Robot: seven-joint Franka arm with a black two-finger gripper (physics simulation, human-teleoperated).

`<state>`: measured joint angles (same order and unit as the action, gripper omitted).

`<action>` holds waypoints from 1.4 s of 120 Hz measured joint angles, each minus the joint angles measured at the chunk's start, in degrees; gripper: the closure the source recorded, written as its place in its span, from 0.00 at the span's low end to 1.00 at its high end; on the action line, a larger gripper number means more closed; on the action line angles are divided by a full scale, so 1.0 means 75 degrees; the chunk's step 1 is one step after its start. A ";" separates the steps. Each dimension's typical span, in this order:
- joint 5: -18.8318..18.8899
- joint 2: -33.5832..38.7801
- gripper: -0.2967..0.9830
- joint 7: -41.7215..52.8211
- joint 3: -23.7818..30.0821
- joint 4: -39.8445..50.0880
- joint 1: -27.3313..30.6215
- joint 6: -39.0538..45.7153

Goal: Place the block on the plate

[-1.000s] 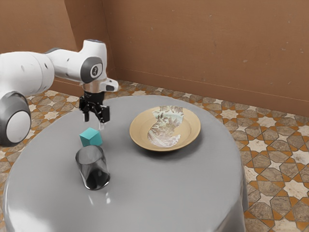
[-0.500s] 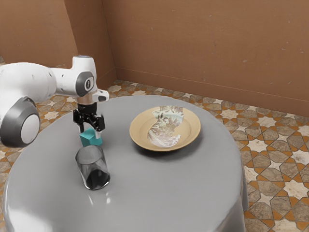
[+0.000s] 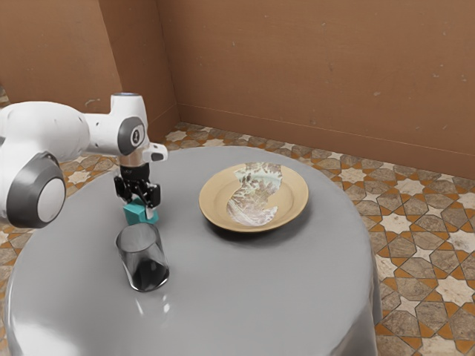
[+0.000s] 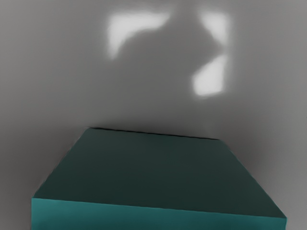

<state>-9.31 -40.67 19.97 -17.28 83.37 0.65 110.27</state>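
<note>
The block (image 3: 136, 216) sat right at my fingers (image 3: 139, 208), on the side of the table (image 3: 223, 297) toward the exterior view's left edge; whether they had clamped it, I couldn't tell. The plate (image 3: 214, 200) lay toward the exterior view's right, the dark-based glass (image 3: 139, 256) just beside the block.

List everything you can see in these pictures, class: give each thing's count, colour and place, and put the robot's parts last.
Block: 1, teal, at the gripper, off the plate
Plate: 1, tan with a pale patterned patch, on the table
Glass: 1, see-through grey, on the table near the block
Table: 1, grey, round, under the plate and glass
Walls: at least 2, brown, behind the table
Floor: 1, brown, orange and cream tiling, around the table
Gripper: 1, black, at the block
Arm: 1, white and grey, from the exterior view's left
</note>
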 joint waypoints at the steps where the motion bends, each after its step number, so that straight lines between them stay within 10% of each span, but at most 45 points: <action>1: -0.0008 -0.0003 0.39 0.0001 -0.0001 0.0001 0.0001 0.0002; 76: -0.0219 0.1030 0.46 0.0064 0.0013 0.0003 -0.1222 -0.0019; 168: -0.0421 -0.0778 0.34 0.0049 0.1135 -0.2265 -0.1623 0.0692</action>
<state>-12.46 -46.51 20.33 -8.77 66.38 -11.52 115.46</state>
